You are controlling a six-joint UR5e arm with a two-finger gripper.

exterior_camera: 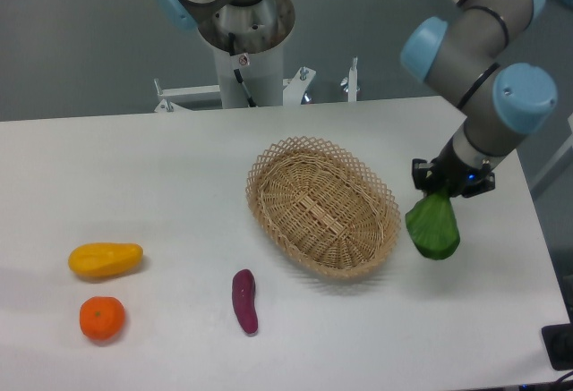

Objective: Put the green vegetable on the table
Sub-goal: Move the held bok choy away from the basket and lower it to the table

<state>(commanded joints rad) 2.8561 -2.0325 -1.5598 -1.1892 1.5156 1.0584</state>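
The end effector (450, 185) sits at approx 3 o'clock in the frame, clenched on the narrow stem end of the green vegetable (433, 226). The veg hangs w/ its broad leaf end pointing down, just beside the basket (322, 205) at the basket's 3–4 o'clock, outside the rim. Can't tell whether the leaf tip touches the bench (143, 176) or hangs just above it; no clear gap shows.

The arm comes in from the top right corner, grey links w/ blue joint caps, wrist bent down over the right part of the bench.

The basket is oval woven wicker, near the bench centre, long axis running from approx 10 to 4 o'clock.

The purple sweet potato (244, 301) lies on the bench at the basket's 7 o'clock, near it but not touching, roughly upright in the frame. The yellow fruit (106, 259) lies well apart from the basket, at the 8 o'clock side of the frame, long side horizontal. The orange (102, 318) sits just beside it at the fruit's 6 o'clock, w/ a small gap between the two.

The robot base column (243, 38) stands behind the bench's far edge at 12 o'clock.
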